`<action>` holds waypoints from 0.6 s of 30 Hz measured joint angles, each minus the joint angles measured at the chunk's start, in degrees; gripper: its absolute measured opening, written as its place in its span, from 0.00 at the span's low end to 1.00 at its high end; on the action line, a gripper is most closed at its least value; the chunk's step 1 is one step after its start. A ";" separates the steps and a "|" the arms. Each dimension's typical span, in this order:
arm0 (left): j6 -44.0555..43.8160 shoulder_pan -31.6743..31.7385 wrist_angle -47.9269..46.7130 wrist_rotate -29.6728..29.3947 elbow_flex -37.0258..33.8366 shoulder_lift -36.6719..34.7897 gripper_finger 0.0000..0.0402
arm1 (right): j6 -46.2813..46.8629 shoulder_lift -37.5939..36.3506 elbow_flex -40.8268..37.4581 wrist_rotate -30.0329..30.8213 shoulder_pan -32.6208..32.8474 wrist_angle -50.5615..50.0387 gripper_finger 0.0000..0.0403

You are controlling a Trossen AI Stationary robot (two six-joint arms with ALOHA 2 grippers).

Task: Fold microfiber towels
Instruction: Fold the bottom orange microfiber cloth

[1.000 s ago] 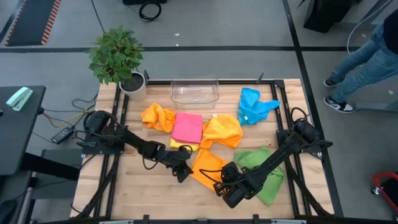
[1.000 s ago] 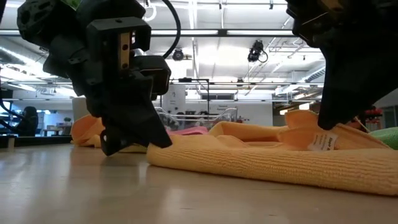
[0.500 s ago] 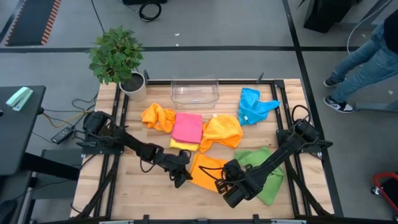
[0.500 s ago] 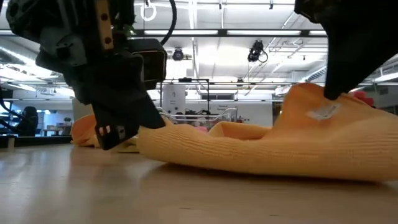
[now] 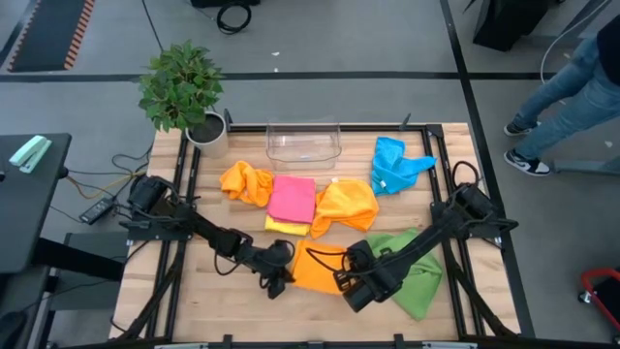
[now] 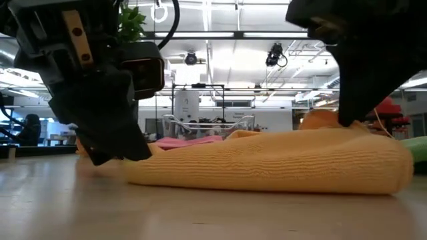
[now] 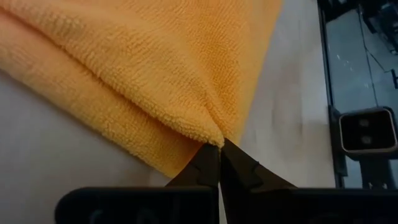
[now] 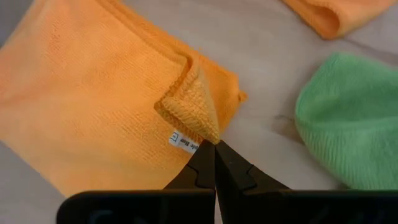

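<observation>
From above we see a soft orange microfiber towel (image 5: 315,269) lying folded, in front of the clear plastic bin (image 5: 303,143), both grippers' tips hidden. Wrist views: left gripper (image 7: 219,148) and right gripper (image 8: 214,147) each pinch its corner

Two black jointed arms, left arm (image 5: 208,233) and right arm (image 5: 426,240), are showing loose black cables along links. Fingers (image 7: 239,168) are tapering to dark pointed tips.
</observation>
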 joint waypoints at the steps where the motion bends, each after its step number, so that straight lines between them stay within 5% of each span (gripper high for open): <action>1: -0.06 0.00 0.18 -0.69 0.00 0.00 0.02 | -0.30 0.00 -0.14 0.13 -0.36 0.01 0.01; 8: -2.76 -1.23 0.56 -7.73 0.00 0.00 0.02 | -2.29 0.00 -0.75 -0.18 -2.95 0.47 0.06; 18: -4.93 -2.54 0.81 -11.71 0.00 0.00 0.02 | -6.82 -0.74 1.71 -3.19 -3.95 0.85 0.41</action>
